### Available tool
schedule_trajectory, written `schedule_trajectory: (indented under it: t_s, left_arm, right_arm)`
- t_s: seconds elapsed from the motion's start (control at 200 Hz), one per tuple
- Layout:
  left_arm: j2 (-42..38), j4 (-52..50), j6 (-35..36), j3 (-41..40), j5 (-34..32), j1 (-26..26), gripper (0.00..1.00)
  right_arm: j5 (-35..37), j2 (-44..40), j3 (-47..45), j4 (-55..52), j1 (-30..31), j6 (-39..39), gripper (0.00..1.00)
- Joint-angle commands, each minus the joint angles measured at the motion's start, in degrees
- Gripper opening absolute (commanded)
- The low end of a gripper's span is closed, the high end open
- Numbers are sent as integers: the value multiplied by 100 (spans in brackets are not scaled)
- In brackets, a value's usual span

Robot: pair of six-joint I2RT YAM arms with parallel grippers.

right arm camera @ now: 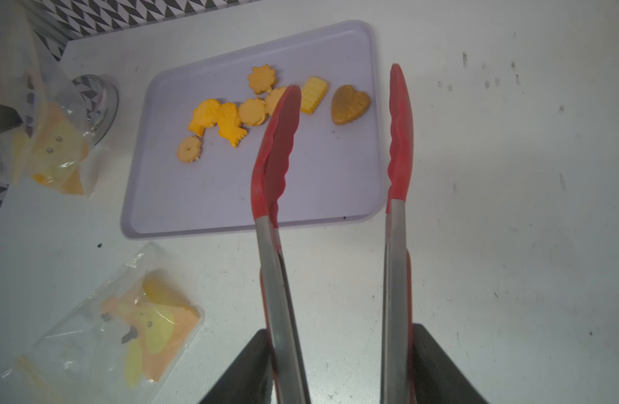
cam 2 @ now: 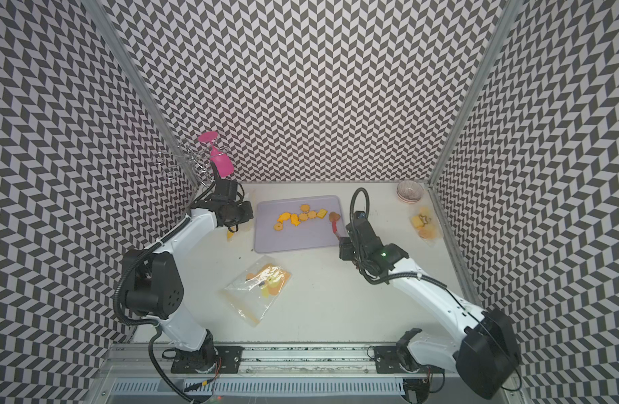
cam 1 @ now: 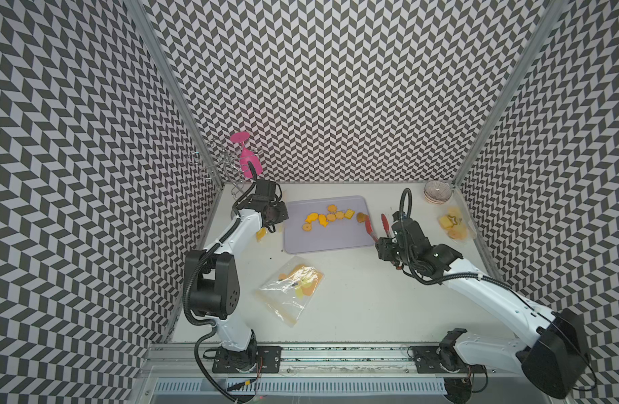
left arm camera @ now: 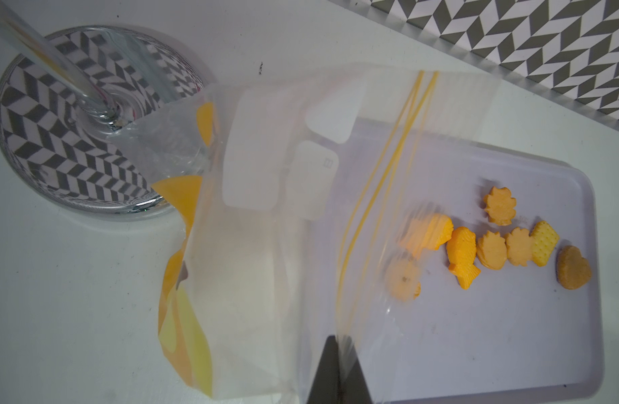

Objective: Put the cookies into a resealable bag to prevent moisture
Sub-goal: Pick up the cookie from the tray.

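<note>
Cookies [cam 1: 330,217] lie loose on the lilac tray [cam 1: 322,241], our tongs [right arm camera: 276,150] over them and the resealable bag [left arm camera: 266,245] hanging just beside the tray's edge.

Through the bag's cloudy film in the left wrist view we make out two cookies only as blurs, and in the right wrist view a red blade covers part of one scalloped round. The browner heart cookie [right arm camera: 350,104] sits between the two spread silicone blades; whether either touches it we cannot tell. The right pincer [right arm camera: 341,370] clamps the tongs' steel arms from outside, jaws partway in. The left pincer [left arm camera: 337,374], mostly cut off by the frame edge, is closed tight on the bag by its yellow zip lines. The cookies look matte and ridged: scalloped rounds, fish, a dimpled rectangle.
</note>
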Motion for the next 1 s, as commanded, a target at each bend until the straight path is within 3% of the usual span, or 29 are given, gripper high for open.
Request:
schedule_trajectory:
  t_s: [0.0,0.3,0.586,0.826,0.996]
  left_arm:
    - [42,-53,-35,189,-112,58,0]
    - [128,-43,-245,413,110,58,0]
    - [0,117,-161,40,227,67,0]
    - [12,118,-130,28,228,66,0]
    - [29,120,-121,8,210,62,0]
  right_arm:
    - [-479,675,815,-243,-84,-509,57]
    - [-80,3011,3074,-1522,-427,-1425,49]
    - [-351,3762,3862,-1522,-841,-2248,50]
    - [-1011,4247,4352,-1619,-1152,-2384,52]
    - [-932,4552,4652,-1759,-1201,-2373,55]
